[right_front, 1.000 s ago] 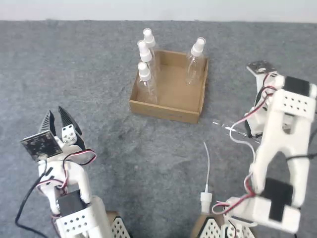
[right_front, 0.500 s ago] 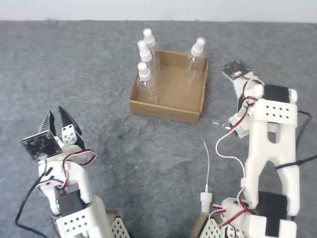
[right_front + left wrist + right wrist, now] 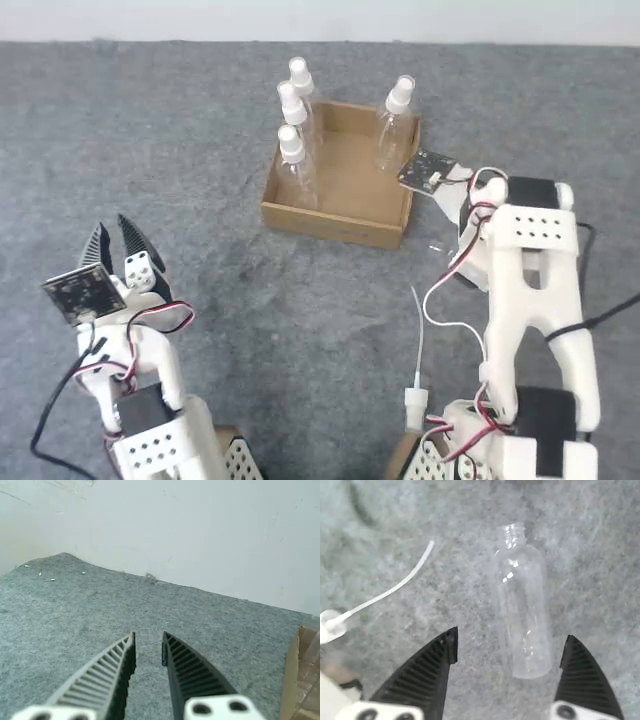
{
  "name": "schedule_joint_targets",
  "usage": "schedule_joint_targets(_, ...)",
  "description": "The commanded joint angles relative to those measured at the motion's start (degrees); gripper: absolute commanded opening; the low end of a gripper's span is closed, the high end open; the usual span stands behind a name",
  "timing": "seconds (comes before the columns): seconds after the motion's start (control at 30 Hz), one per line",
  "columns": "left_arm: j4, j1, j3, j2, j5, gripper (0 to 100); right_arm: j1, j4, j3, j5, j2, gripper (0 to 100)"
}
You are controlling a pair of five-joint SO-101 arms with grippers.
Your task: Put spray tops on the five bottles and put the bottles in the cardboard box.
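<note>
Item: fifth bottle [image 3: 524,615], uncapped, lay on its side near the cardboard box [image 3: 330,222] | spray top [image 3: 329,622] loose, farther from box | four capped bottles [image 3: 292,150] inside box | right gripper [image 3: 510,636] spread wide over bottle | left gripper [image 3: 148,637] slightly parted, empty, well apart from box | risk: smooth round bottle might roll or slip from closing jaws | surface: grey carpet [image 3: 200,130]; white wall [image 3: 200,530] beyond box

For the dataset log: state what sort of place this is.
Probably an indoor robot test bench: grey carpet as work surface, a plain white wall behind, and a cardboard box holding spray bottles.
</note>
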Motion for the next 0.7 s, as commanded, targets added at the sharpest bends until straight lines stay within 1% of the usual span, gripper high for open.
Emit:
schedule_joint_targets(0.0, -2.0, 0.0, -0.4, -0.3, 0.2, 8, -0.2, -7.4, 3.6, 1.8, -3.3, 27.1)
schedule_joint_targets(0.23, -2.0, 0.0, -0.4, -0.3, 0.2, 8, -0.5, -19.4, 10.0, 1.9, -3.2, 27.3)
schedule_joint_targets(0.4, -2.0, 0.1, -0.4, -0.3, 0.2, 8, -0.6, -21.8, 12.1, 5.7, -2.8, 27.3)
schedule_joint_targets(0.67, -2.0, 0.1, -0.4, -0.3, 0.2, 8, -0.6, -25.3, 12.4, 7.4, 5.5, 27.0)
